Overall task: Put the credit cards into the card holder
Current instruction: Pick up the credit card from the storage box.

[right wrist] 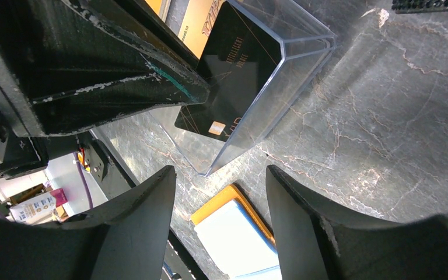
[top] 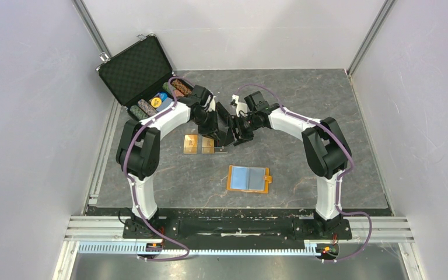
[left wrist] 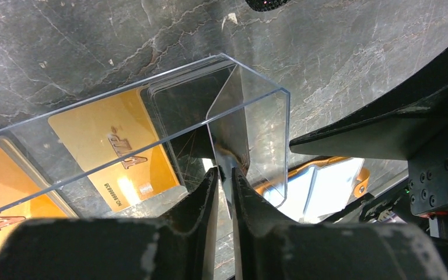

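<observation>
Two gold-tan credit cards (top: 191, 143) (top: 207, 144) lie side by side mid-table; one gold card (left wrist: 114, 146) shows through a clear plastic box (left wrist: 251, 116). A black card (right wrist: 233, 76) lies inside that box (right wrist: 291, 52). My left gripper (left wrist: 226, 175) straddles the black card's edge, jaws a narrow gap apart. My right gripper (right wrist: 220, 175) hovers open and empty just right of the box, above the table. The card holder (top: 248, 178) lies unfolded nearer the arm bases, orange rim and light blue lining up, also seen between the right fingers (right wrist: 233, 227).
An open black foam-lined case (top: 137, 70) with poker chips (top: 163, 99) stands at the back left. Both grippers (top: 233, 134) crowd together over the clear box. White walls and metal rails bound the dark marbled table (top: 326, 105).
</observation>
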`<state>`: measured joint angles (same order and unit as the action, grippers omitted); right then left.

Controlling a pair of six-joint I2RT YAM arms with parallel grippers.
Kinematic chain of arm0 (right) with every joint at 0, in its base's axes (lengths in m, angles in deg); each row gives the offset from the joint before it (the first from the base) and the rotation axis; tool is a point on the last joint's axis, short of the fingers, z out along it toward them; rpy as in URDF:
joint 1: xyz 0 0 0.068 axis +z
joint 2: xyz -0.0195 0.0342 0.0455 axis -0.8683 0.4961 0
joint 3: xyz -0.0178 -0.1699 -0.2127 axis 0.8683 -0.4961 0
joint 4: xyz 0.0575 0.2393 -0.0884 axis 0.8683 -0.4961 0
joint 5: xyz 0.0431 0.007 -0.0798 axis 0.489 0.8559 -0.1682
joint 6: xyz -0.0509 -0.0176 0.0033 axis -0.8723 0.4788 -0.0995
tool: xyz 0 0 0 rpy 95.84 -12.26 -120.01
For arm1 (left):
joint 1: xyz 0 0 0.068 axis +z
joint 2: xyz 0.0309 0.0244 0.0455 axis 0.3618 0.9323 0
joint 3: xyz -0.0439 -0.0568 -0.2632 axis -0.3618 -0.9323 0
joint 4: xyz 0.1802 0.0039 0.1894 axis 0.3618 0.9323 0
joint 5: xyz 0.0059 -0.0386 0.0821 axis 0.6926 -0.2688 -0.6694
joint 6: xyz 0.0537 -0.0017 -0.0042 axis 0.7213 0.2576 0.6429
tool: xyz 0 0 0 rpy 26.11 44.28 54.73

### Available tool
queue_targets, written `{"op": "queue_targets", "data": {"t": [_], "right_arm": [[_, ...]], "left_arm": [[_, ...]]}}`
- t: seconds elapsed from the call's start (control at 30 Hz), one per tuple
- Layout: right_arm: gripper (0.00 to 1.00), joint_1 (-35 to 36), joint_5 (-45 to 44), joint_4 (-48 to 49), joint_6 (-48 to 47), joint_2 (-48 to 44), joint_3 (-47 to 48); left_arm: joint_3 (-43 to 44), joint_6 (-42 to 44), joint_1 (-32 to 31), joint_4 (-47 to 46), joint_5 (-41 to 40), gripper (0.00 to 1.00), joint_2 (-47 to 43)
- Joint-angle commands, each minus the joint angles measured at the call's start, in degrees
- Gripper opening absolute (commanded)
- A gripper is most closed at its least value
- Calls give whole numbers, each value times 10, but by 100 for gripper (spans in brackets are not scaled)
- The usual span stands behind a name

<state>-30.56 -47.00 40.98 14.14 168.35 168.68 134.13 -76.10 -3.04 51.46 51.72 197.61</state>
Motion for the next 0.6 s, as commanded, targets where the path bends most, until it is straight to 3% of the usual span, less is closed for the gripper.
{"op": "queue_targets", "data": {"t": [0.0, 0.07, 0.57], "right_arm": [[61, -4, -6, 8, -7, -32, -4], [61, -6, -9, 10, -7, -37, -4], [73, -38, -33, 34, 4, -160, -73]], "left_arm": [[-6, -16, -3, -12, 17, 13, 7], [-8, -15, -3, -12, 15, 2, 0], [-13, -15, -2, -8, -56, 2, -179]]}}
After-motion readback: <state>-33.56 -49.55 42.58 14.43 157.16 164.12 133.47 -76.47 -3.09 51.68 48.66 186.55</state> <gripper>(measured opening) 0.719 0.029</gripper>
